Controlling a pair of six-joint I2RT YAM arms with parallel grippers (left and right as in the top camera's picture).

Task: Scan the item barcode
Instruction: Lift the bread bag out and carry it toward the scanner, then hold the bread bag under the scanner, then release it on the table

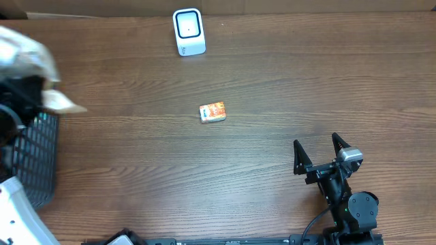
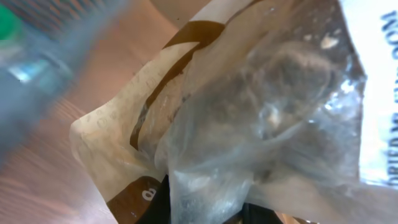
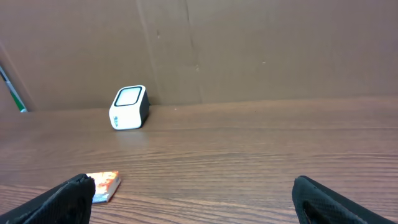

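Bag (image 2: 249, 112) pinched tight in left gripper (image 2: 205, 210), crinkled clear film and tan print filling the wrist view; no barcode visible. Seemingly raised, with basket (image 1: 41, 156) just beneath and beside. Scanner (image 1: 189, 30) well apart, off to that gripper's right and farther out; orange packet (image 1: 212, 112) lying out that way too. Right gripper (image 1: 316, 141) spread wide, grasping nothing. Probably the carry-to-scanner step. Next: swing right, then lower the bag to the table and let go.
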